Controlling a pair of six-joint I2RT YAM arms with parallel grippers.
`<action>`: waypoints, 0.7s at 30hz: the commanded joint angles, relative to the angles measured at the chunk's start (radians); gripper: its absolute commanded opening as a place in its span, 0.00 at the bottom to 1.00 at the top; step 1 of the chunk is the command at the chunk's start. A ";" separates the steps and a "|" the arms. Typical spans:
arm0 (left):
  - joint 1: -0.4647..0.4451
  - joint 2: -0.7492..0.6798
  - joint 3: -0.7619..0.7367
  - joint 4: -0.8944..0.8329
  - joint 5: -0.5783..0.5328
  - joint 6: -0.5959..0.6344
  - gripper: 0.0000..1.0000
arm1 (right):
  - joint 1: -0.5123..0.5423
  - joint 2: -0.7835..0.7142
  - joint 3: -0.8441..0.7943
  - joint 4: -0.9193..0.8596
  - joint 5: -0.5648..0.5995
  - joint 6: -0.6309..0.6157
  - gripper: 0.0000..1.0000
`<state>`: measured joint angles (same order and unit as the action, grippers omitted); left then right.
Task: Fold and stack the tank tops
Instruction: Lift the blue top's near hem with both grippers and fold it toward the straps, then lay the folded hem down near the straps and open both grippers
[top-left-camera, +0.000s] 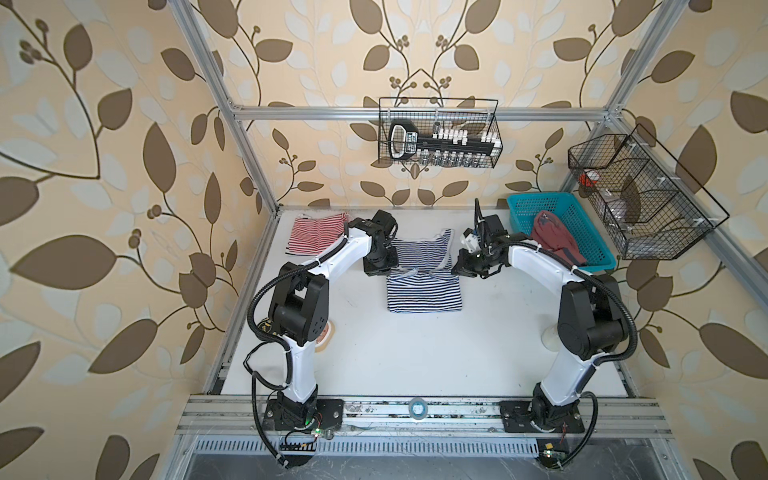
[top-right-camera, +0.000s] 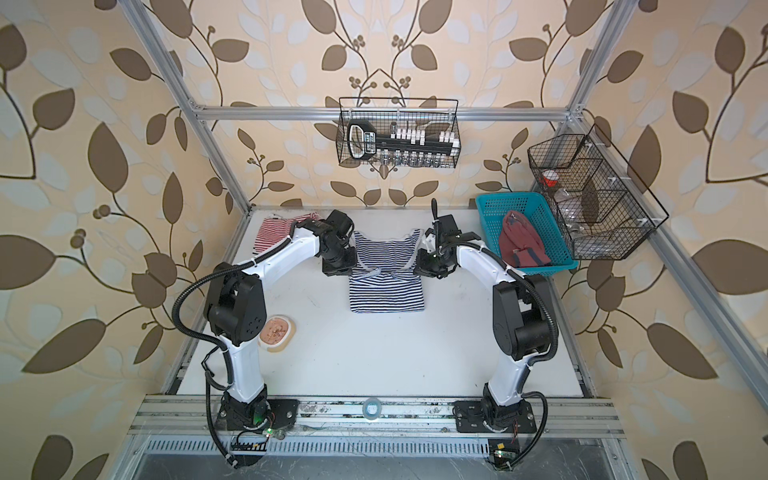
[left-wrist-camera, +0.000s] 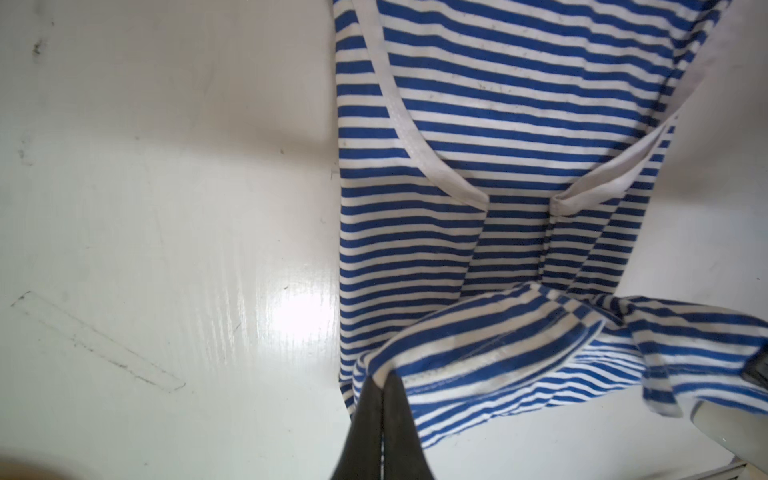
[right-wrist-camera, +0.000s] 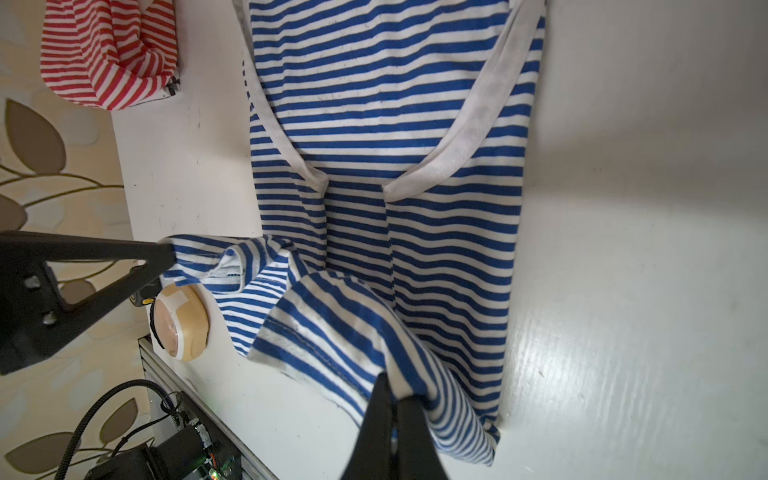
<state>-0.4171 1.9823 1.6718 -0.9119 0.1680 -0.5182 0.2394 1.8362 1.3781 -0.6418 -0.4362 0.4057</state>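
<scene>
Folding the navy-white striped tank top (top-left-camera: 424, 296), hem going up toward the neckline as I judge it. My left hand (left-wrist-camera: 381, 401) is closed, pinching one hem corner. My right hand (right-wrist-camera: 395, 399) is closed, pinching the other corner. Both corners hang just above the cloth, about halfway up this top. It lies mid-desk (top-left-camera: 415, 357) with the neckline on its far side. Its side edges look folded in, with the white trim meeting at the middle.

To do it well, I carry both corners at the same height and pace so the hem stays parallel to the stripes. The hem bunches and sags between my hands, so I should spread them slightly to take out the slack. I lay the hem down near the neckline and lower fully before letting go. Dragging could shift the layer underneath.

The red-white striped tank top (top-left-camera: 316, 235) looks roughly folded and sits well apart, off the navy top's far-left side. The dusty red tank top (top-left-camera: 555, 237) lies crumpled in the teal basket (top-left-camera: 536, 198), to the navy top's right. It is not yet folded.
</scene>
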 joint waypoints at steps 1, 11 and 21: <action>0.017 0.037 0.073 -0.034 0.032 0.033 0.00 | -0.015 0.057 0.057 -0.029 -0.032 -0.032 0.00; 0.064 0.156 0.147 -0.015 0.089 0.014 0.07 | -0.051 0.219 0.165 -0.025 -0.078 -0.022 0.12; 0.092 0.238 0.259 -0.017 0.160 -0.020 0.33 | -0.081 0.273 0.216 -0.007 -0.098 0.016 0.33</action>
<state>-0.3378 2.2169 1.8847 -0.9134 0.2867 -0.5262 0.1730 2.0964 1.5711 -0.6540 -0.5121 0.4129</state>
